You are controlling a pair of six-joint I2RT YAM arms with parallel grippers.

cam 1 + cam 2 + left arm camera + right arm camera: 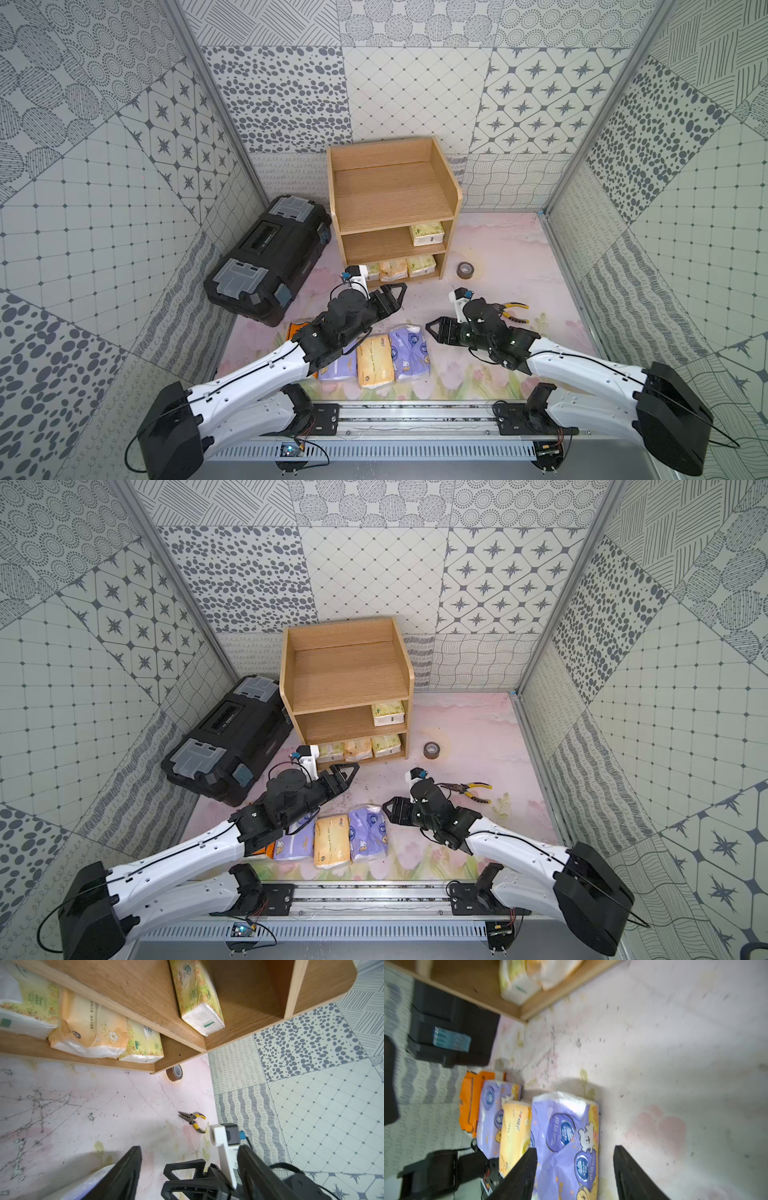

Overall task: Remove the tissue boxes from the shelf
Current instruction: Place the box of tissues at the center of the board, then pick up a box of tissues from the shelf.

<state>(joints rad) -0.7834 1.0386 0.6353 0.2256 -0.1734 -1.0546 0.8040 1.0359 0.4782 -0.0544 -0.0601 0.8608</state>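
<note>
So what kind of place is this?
Probably a robot test booth, not a home: patterned panel walls box in a small tabletop, two arms sit on a metal rail, and a little shelf holds tissue packs.

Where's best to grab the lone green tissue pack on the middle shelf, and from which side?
Probably pinch the green tissue pack across its narrow width at the white end facing out, coming in level through the open shelf front; the board above blocks a top approach.
</note>
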